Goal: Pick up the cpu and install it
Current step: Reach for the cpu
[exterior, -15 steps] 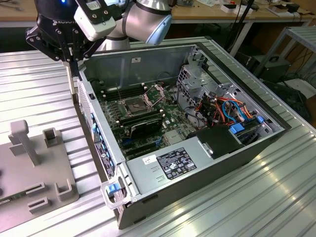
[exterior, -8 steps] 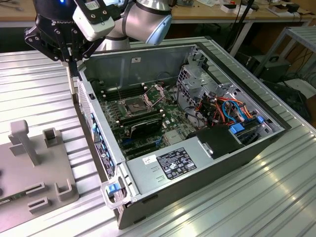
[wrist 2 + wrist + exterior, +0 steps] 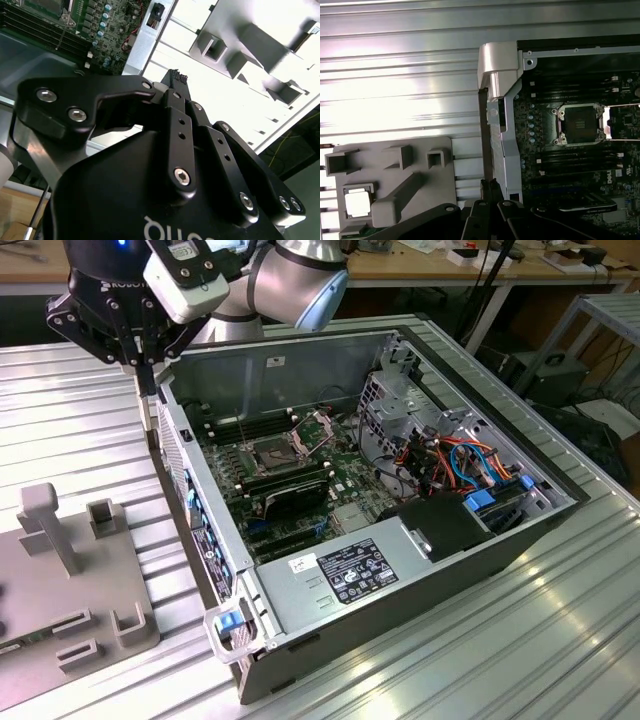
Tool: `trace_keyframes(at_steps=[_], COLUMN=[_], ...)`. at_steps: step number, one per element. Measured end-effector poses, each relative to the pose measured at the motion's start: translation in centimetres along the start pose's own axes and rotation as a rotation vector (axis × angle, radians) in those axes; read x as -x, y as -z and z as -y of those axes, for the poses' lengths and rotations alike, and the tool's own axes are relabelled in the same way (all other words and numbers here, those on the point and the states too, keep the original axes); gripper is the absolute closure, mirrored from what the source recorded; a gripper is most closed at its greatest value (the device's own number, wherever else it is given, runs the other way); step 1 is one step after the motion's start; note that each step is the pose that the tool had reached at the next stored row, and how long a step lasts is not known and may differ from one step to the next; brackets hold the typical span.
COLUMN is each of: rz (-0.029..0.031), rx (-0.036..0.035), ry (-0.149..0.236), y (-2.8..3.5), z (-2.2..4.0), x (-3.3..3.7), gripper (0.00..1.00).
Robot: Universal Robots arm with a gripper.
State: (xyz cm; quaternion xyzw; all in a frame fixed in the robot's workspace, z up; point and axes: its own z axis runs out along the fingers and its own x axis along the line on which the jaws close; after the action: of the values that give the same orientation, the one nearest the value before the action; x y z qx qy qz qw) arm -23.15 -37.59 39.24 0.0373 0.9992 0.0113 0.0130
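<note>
Pincer (image 3: 148, 388) closed on nothing above the corner of an open computer case (image 3: 290, 360); cpu not yet picked up.
We see the cpu (image 3: 358, 204) lying in a recess of a grey holder block (image 3: 395, 165) on the ribbed metal surface (image 3: 395, 75), beside the case. The motherboard socket (image 3: 580, 122) stands open and empty, so we judge that both pick-up and install remain. The arm points the pincer downward, just outside the case wall.

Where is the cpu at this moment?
In the first wrist view the cpu lies in a square pocket of the grey holder on the table, outside the case and apart from the open socket.
</note>
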Motion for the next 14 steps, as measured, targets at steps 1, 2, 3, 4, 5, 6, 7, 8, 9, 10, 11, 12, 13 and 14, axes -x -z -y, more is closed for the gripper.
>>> trace_keyframes(at_steps=[1,2,3,4,5,6,7,8,9,10,11,12,13,14], rz=[0.0,0.0,0.0,0.0,0.0,0.0,0.0,0.0,0.0,0.0,-0.0001,0.0,0.0,0.0], rx=[0.0,0.0,0.0,0.0,0.0,0.0,0.0,0.0,0.0,0.0,-0.0001,-0.0001,0.0,0.0], ry=[0.0,0.0,0.0,0.0,0.0,0.0,0.0,0.0,0.0,0.0,0.0,0.0,0.0,0.0], y=[0.0,0.01,0.01,0.01,0.01,0.02,0.02,0.02,0.02,0.02,0.02,0.02,0.02,0.02], z=[0.01,0.01,0.02,0.04,0.04,0.04,0.05,0.05,0.05,0.05,0.05,0.05,0.05,0.06], x=[-0.12,-0.18,-0.27,-0.57,-0.57,-0.57,-0.6,-0.64,-0.64,-0.65,-0.67,-0.7,-0.74,-0.77], gripper=[0.89,0.89,0.89,0.89,0.89,0.89,0.89,0.89,0.89,0.89,0.89,0.89,0.89,0.89])
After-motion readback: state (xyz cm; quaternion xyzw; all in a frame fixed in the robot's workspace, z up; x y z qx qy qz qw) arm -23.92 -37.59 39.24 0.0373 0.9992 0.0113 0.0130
